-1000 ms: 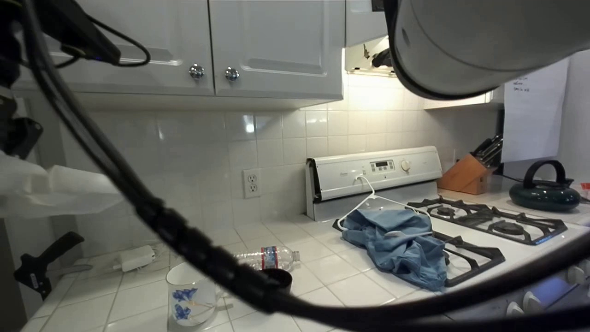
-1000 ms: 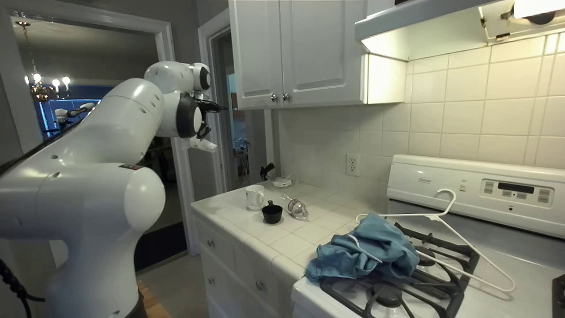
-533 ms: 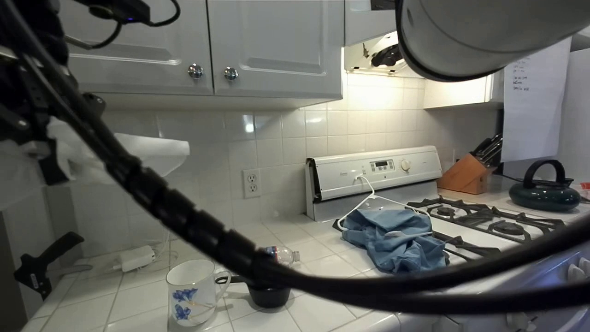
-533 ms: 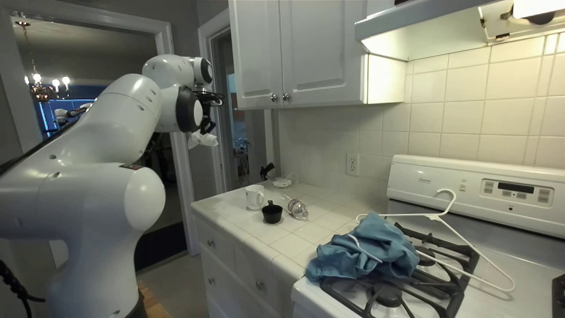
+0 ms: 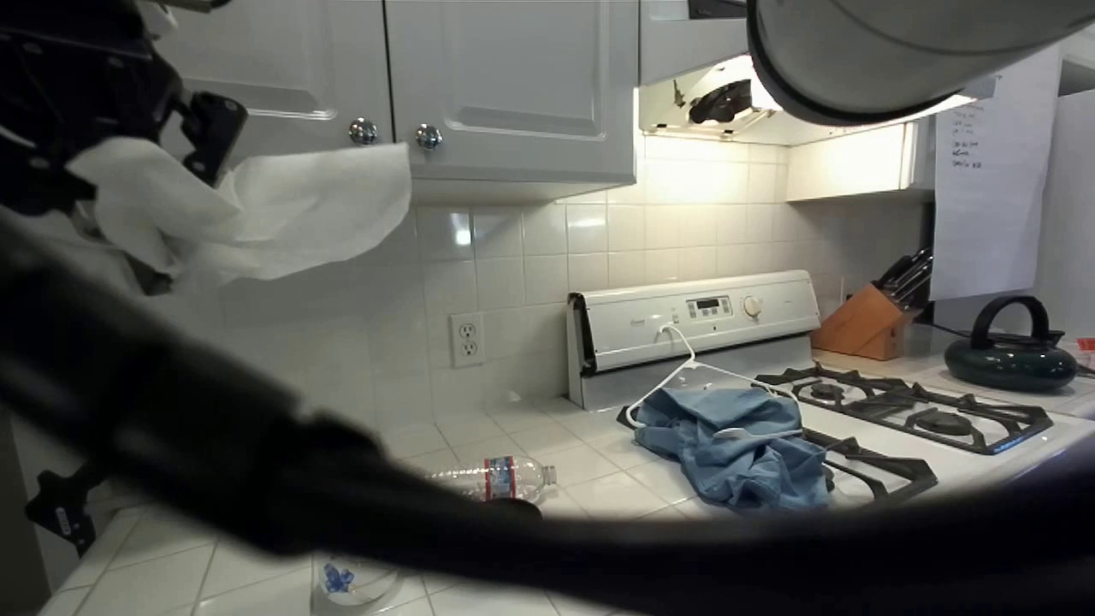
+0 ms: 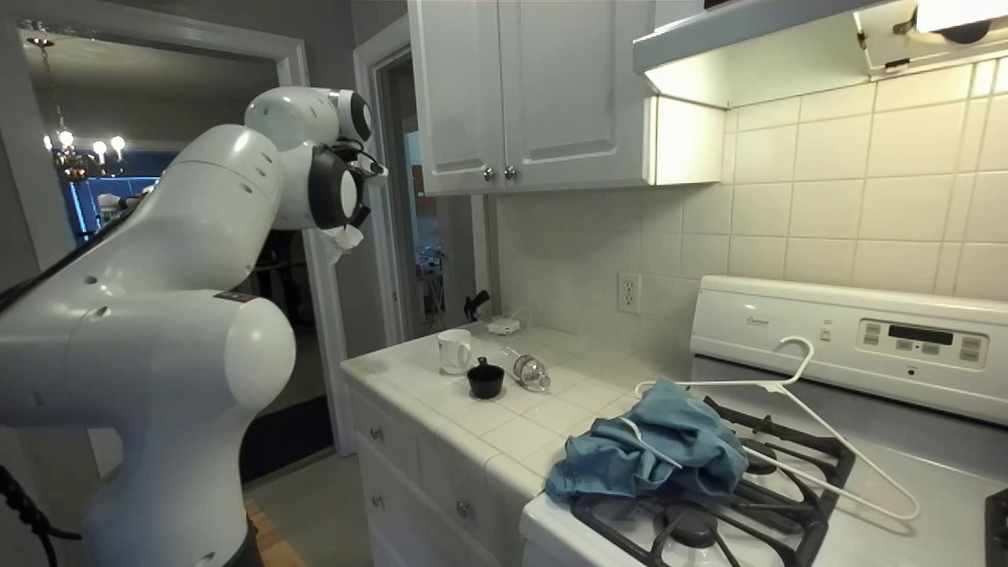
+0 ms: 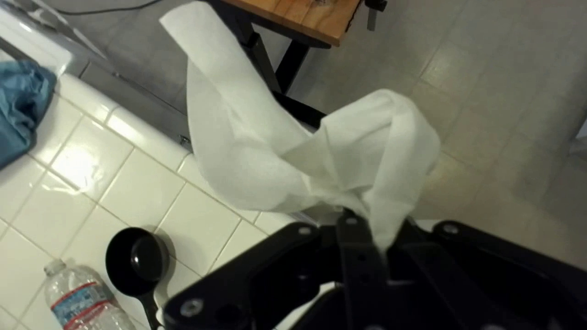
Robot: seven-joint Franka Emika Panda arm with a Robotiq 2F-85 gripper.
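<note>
Noted black two-fingered claw (image 7: 379, 224) clenched on crumpled white papery sheet (image 7: 275, 169), pinched at base, spread ahead, long axis roughly toward white gas stove (image 6: 945, 480); in wrist view, overlapped front edge of white-tiled counter (image 7: 142, 192) from well above.

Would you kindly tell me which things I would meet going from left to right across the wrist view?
From left to right: blue cloth → clear bottle → small black pan → white paper towel.
</note>
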